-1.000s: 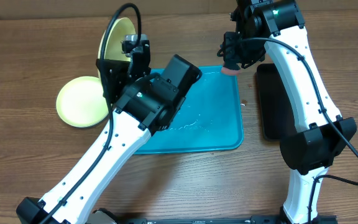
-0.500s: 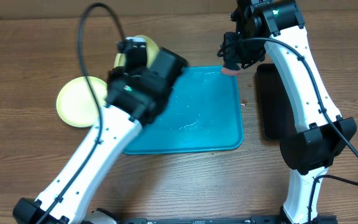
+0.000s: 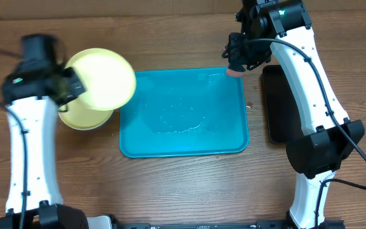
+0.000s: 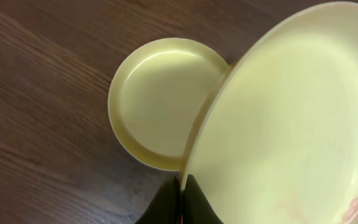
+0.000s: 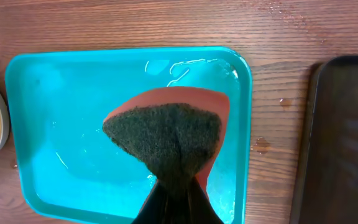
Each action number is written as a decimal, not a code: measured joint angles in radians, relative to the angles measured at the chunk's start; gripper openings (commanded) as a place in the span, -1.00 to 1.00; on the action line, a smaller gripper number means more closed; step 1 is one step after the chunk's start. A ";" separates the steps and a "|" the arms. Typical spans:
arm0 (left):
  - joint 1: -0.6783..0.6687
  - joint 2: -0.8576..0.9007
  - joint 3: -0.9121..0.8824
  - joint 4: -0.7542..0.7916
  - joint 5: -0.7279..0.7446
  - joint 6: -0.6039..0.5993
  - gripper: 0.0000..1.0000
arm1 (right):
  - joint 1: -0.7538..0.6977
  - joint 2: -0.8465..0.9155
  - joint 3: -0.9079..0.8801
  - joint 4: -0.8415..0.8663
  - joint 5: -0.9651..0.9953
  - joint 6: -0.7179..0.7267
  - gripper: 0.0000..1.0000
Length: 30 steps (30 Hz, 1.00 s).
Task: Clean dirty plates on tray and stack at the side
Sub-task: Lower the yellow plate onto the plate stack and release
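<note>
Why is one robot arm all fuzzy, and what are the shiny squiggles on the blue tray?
Overhead: the left arm is smeared, likely motion blur; the right arm is sharp; the squiggles on the tray look like light glinting off water. Right wrist: same glints, sponge crisp. Left wrist: the held plate looks soft, close to the lens.

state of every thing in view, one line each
held plate: tilted, rim pinched by left gripper
second plate: flat on table, looks clean
tray: wet, no plates on it
sponge: folded, pinched in right gripper
black tray: flat, right of tray
</note>
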 measured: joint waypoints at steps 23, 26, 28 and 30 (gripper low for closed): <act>0.338 0.003 -0.490 0.451 0.294 -0.022 -0.91 | 0.000 0.000 0.000 -0.007 0.000 0.001 -0.93; 0.338 0.018 -0.491 0.480 0.279 -0.038 -0.92 | 0.000 0.000 0.000 -0.008 0.000 0.000 -0.93; 0.338 0.044 -0.491 0.508 0.272 -0.047 -0.92 | 0.000 0.000 0.000 -0.007 0.000 0.001 -0.92; 0.338 0.079 -0.491 0.539 0.267 -0.056 -0.91 | 0.000 0.000 0.000 -0.007 0.000 0.001 -0.93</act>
